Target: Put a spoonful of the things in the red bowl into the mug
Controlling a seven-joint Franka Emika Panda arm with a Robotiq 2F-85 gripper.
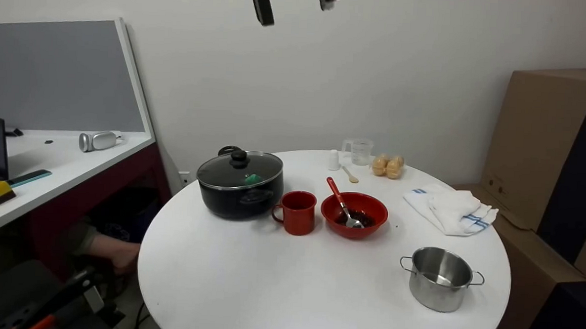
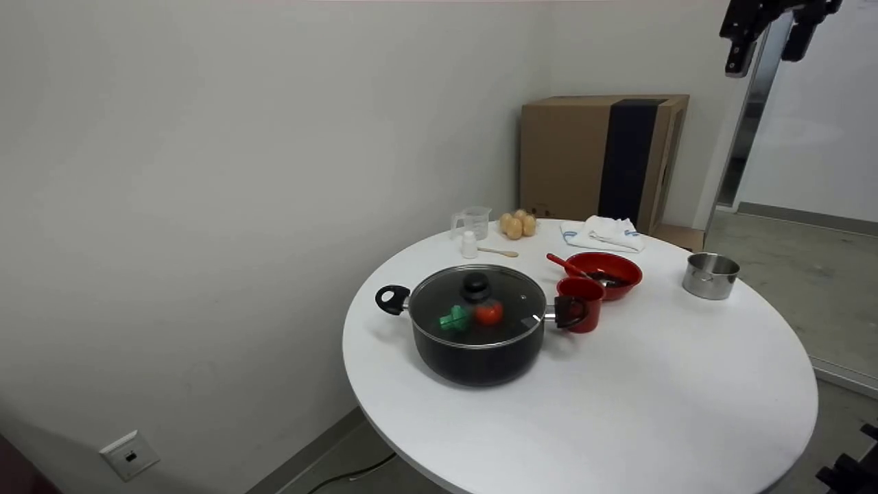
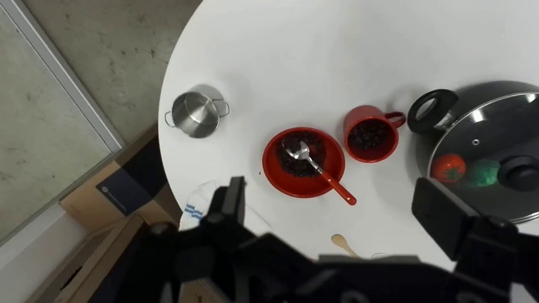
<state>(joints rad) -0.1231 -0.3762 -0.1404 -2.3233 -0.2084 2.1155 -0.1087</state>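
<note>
The red bowl (image 1: 338,230) (image 2: 623,292) (image 3: 294,188) stands on the white round table with small dark bean-like pieces (image 3: 289,167) in it. A spoon with a red handle (image 1: 335,190) (image 2: 565,265) (image 3: 339,190) leans in the bowl, its metal head on the pieces and its handle over the rim. The red mug (image 1: 299,219) (image 2: 594,310) (image 3: 358,113) stands upright beside the bowl. Similar dark pieces (image 3: 368,134) show inside it in the wrist view. My gripper (image 1: 296,15) (image 2: 765,66) (image 3: 329,184) is open and empty, high above the table.
A black lidded pot (image 1: 237,201) (image 2: 473,363) stands beside the mug, one handle close to it. A small steel pot (image 1: 436,292), a white towel (image 1: 452,208), a wooden spoon (image 1: 350,175), a white shaker (image 1: 333,160), a clear measuring cup (image 1: 361,152) and eggs (image 1: 388,166) are around.
</note>
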